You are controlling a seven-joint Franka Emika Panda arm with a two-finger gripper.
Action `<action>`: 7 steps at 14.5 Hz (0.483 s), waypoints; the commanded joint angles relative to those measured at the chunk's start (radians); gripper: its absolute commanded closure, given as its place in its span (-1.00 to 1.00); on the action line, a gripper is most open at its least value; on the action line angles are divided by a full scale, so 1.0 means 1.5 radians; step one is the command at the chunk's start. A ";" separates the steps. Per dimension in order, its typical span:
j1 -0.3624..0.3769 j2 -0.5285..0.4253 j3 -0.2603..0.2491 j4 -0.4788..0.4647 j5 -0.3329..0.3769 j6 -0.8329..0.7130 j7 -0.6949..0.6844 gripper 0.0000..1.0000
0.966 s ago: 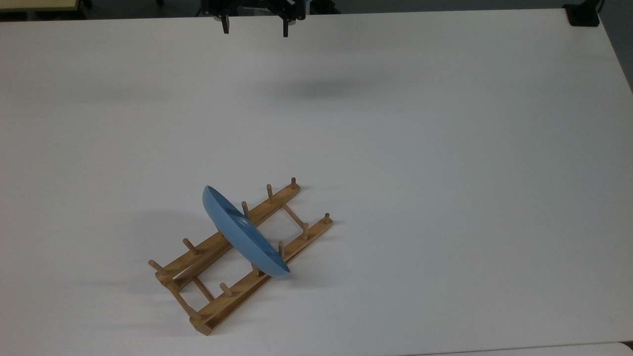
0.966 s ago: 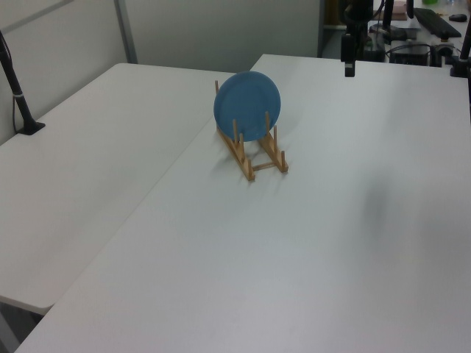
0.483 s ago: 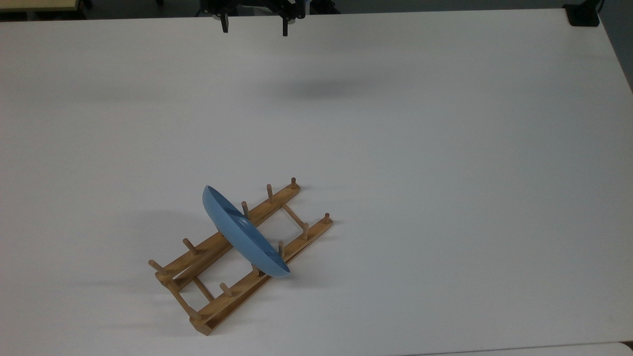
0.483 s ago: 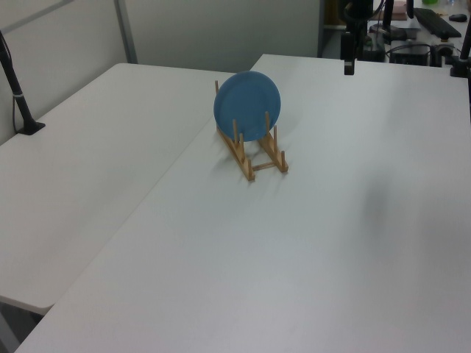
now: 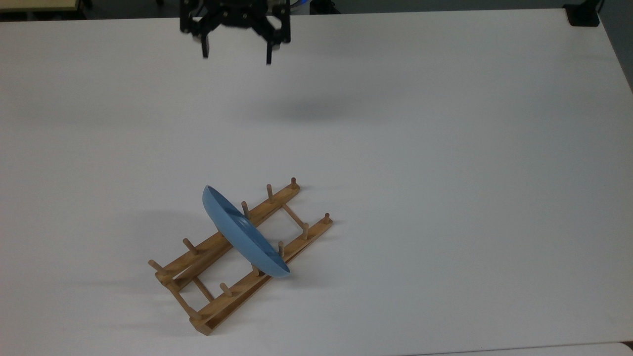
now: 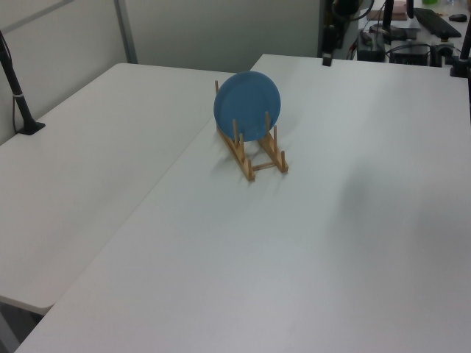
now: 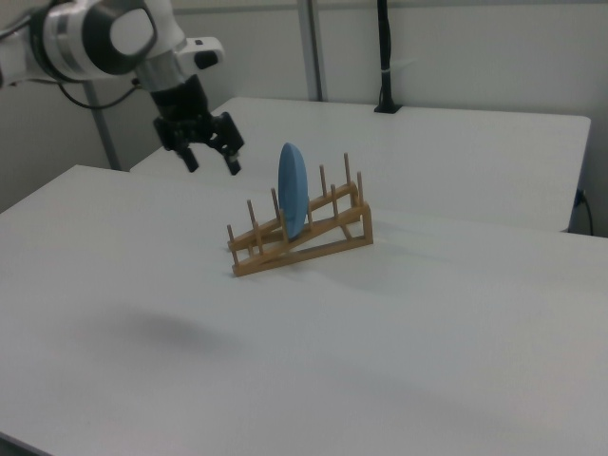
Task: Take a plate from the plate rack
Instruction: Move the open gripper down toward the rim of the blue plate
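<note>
The glossy round blue plate [image 5: 243, 233] stood on edge between the pegs of the light-brown wooden plate rack [image 5: 232, 257]. Well apart from the rack, the black two-finger gripper [image 5: 236, 55] hung with fingers spread, empty. The right view showed the white arm [image 7: 104, 38]. No readable writing.

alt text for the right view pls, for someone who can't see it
A blue plate stands on edge between the pegs of a wooden plate rack on a white table. To the right view's left, a robot arm's open gripper hangs above the table, apart from the plate.
</note>
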 commanded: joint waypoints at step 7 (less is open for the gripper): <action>-0.017 0.150 -0.006 0.014 -0.220 0.309 0.097 -0.64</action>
